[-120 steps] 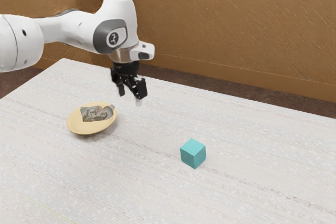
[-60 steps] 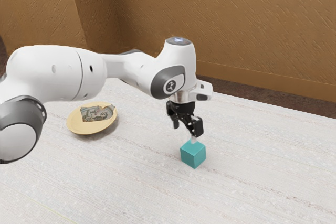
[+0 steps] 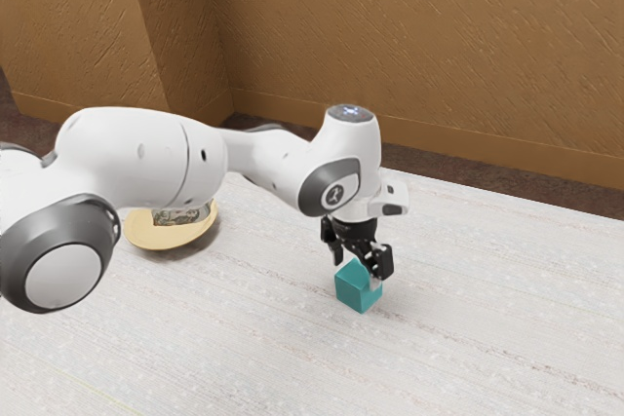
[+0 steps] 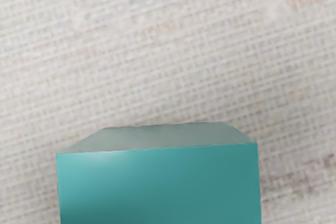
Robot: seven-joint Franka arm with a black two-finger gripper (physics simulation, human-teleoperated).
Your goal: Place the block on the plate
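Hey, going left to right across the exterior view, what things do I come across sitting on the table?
Plate → block.

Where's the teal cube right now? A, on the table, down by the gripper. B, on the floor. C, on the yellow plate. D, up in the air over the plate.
A: the teal cube sits on the pale tabletop, with the gripper right at it and the yellow plate well apart.
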